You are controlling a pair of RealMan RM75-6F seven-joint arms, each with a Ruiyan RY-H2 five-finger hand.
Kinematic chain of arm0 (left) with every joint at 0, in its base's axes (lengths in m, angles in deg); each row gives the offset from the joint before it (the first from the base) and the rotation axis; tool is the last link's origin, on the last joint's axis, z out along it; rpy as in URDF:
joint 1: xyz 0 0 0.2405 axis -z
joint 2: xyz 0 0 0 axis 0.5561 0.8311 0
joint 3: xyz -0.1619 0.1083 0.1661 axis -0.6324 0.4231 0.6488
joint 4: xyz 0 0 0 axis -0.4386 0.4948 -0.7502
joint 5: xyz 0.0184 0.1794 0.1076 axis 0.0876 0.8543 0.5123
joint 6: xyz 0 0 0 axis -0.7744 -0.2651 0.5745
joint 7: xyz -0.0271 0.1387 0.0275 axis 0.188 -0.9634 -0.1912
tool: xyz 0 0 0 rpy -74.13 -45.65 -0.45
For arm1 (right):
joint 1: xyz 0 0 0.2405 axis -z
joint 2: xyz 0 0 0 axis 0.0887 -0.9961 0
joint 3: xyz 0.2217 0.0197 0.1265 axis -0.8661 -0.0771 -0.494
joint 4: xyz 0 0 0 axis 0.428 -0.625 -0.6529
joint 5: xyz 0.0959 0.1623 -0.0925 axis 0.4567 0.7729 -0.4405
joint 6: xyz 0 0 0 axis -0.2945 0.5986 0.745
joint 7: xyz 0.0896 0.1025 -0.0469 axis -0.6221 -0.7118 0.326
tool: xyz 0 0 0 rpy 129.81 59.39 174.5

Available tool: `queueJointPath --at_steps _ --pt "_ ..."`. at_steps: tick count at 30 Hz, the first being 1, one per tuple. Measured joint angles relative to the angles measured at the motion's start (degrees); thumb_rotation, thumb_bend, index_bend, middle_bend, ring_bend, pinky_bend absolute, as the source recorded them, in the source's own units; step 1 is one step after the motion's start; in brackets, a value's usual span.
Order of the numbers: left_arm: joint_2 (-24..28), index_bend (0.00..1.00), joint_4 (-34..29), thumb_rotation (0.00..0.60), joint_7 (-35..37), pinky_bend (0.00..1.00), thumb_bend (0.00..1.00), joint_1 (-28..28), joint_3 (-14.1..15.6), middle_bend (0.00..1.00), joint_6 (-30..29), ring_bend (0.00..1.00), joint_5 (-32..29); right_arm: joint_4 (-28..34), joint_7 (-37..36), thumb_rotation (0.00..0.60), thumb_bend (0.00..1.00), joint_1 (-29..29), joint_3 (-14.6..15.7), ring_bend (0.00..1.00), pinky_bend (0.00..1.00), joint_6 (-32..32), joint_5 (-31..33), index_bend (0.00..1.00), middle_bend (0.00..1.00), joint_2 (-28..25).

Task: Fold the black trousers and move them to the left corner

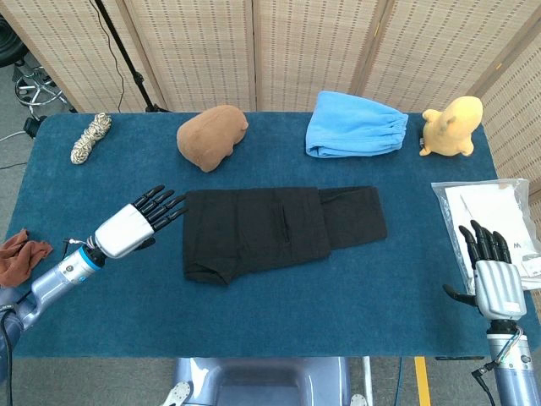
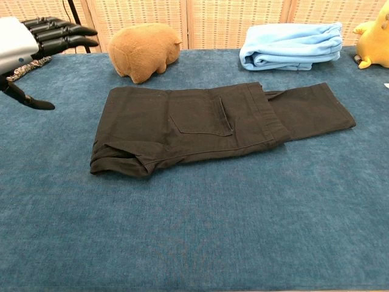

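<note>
— Head view first: what is closest to us?
— The right hand [image 1: 492,275], at the near right edge of the blue table [image 1: 397,288]. Its fingers are straight and spread a little, holding nothing. It is well apart from the black trousers [image 1: 275,228].
— And the left hand [image 1: 135,224]?
— It hangs over the left side of the table, fingers [image 1: 165,205] stretched out and apart, with nothing in them. The fingertips point at the trousers and are just beside their left end — not touching.
— Where are the trousers?
— In the middle of the table, lying flat and folded into a long strip. One narrower part sticks out on the right.
— What is beside the right hand?
— A clear bag [image 1: 490,220] with white things inside, past its fingertips.
— And on the left?
— A rust-red rag [image 1: 21,256] at the edge.
— What is at the far side?
— A rope bundle [image 1: 90,138], a brown plush [image 1: 211,135], a folded light blue cloth [image 1: 355,125] and a yellow toy [image 1: 452,125].
</note>
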Motion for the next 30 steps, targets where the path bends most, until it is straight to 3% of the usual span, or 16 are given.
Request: queueJointPath --at_steps 9,16,23,30 --pt "-4.62 0.00 6.99 0.600 3.19 0.15 0.07 -1.99 2.63 0.00 3.07 0.00 2.85 -0.38 0.14 0.600 0.00 0.03 -0.01 0.00 0.00 -0.27 0.48 0.00 0.00 0.08" --pt "-7.07 0.02 8.90 0.600 3.90 0.17 0.10 -0.66 3.89 0.00 7.44 0.00 4.43 -0.50 0.25 0.600 0.00 -0.01 -0.09 0.00 0.00 -0.45 0.80 0.00 0.00 0.16" --pt "-8.75 0.16 9.76 0.600 3.98 0.23 0.19 0.42 4.11 0.00 8.58 0.02 5.08 -0.53 -0.08 0.600 0.00 0.11 -0.34 0.00 0.00 -0.35 1.22 0.00 0.00 -0.10" --pt "-9.93 0.30 10.51 0.600 3.60 0.27 0.23 1.21 4.26 0.10 10.55 0.12 5.35 -0.47 -0.44 0.600 0.00 0.09 -0.52 0.00 0.00 -0.44 1.42 0.00 0.00 -0.31"
